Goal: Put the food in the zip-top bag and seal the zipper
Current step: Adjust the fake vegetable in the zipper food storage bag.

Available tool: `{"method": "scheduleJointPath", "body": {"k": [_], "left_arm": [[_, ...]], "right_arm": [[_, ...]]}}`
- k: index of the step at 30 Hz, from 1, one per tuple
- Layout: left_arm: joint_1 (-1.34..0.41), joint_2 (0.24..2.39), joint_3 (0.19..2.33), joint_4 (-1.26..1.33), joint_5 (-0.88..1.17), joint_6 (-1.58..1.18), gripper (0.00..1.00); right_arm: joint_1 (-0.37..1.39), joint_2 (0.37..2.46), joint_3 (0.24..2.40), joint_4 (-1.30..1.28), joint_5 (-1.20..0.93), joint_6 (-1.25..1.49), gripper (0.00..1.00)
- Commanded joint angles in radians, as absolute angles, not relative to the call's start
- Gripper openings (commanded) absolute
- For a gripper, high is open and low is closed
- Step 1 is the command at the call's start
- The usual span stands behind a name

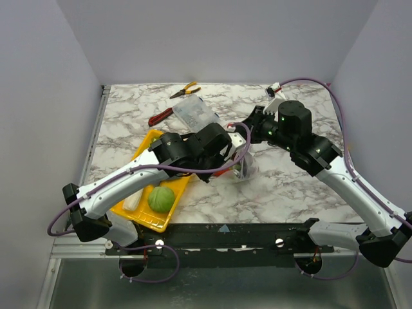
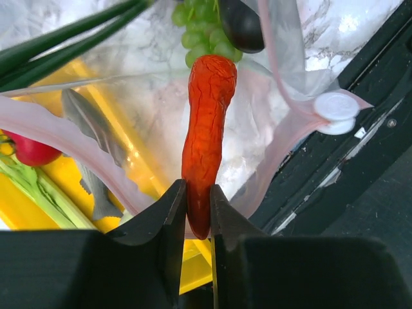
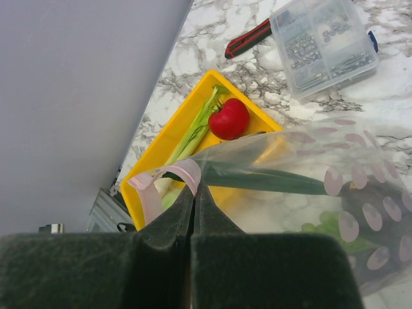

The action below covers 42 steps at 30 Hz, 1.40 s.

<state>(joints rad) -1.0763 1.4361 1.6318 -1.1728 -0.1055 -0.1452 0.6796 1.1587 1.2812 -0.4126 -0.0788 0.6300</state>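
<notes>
My left gripper (image 2: 198,193) is shut on the lower end of a long orange-red carrot-like toy (image 2: 207,129), whose thick end points into the open mouth of the clear zip-top bag (image 2: 154,109). Green grapes (image 2: 205,31), a dark eggplant (image 2: 243,26) and green leek leaves (image 2: 64,35) lie in the bag. My right gripper (image 3: 194,192) is shut on the bag's pink zipper strip (image 3: 190,171) and holds the mouth up. In the top view both grippers meet at the bag (image 1: 246,168). The tomato (image 3: 228,119) and a green stalk (image 3: 193,135) are in the yellow tray (image 3: 168,132); the cabbage (image 1: 161,198) is too.
A clear rigid box of small parts (image 3: 322,45) and a red-handled cutter (image 3: 248,38) lie behind the tray. Orange pliers (image 1: 183,90) lie at the back. A grey fish-shaped toy (image 2: 90,129) shows through the bag. The table's front edge is near the tray.
</notes>
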Motion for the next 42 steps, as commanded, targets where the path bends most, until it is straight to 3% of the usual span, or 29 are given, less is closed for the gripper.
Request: {"method": "scheduleJointPath", "body": {"k": [1,15,17,20,23,34,42], "left_arm": [[-1.084,1.425,1.705,-1.181,-0.176,-0.139,0.03],[-1.085,1.580,1.962,-1.264,-0.356,-0.116,0.00],[-1.085,1.633,2.008,-1.293,-0.372,-0.123,0.14],[-1.084,1.679,2.060,-1.316,-0.356,-0.153,0.43],[-1.083,1.627,2.013,-1.245,-0.334,-0.166,0.58],[-0.929,1.150,1.546,-0.846,-0.030,-0.246,0.65],[-0.762,0.769,1.156,-0.577,-0.087,-0.327,0.83]], "right_arm": [[0.683,1.161,1.302,-0.374,-0.098,0.628,0.01],[0.684,1.172,1.289,-0.356,-0.120,0.635,0.01],[0.683,1.173,1.287,-0.357,-0.118,0.634,0.01],[0.683,1.171,1.288,-0.359,-0.114,0.633,0.01],[0.683,1.166,1.286,-0.364,-0.110,0.632,0.01],[0.682,1.162,1.271,-0.358,-0.103,0.627,0.01],[0.683,1.149,1.266,-0.363,-0.085,0.623,0.01]]}}
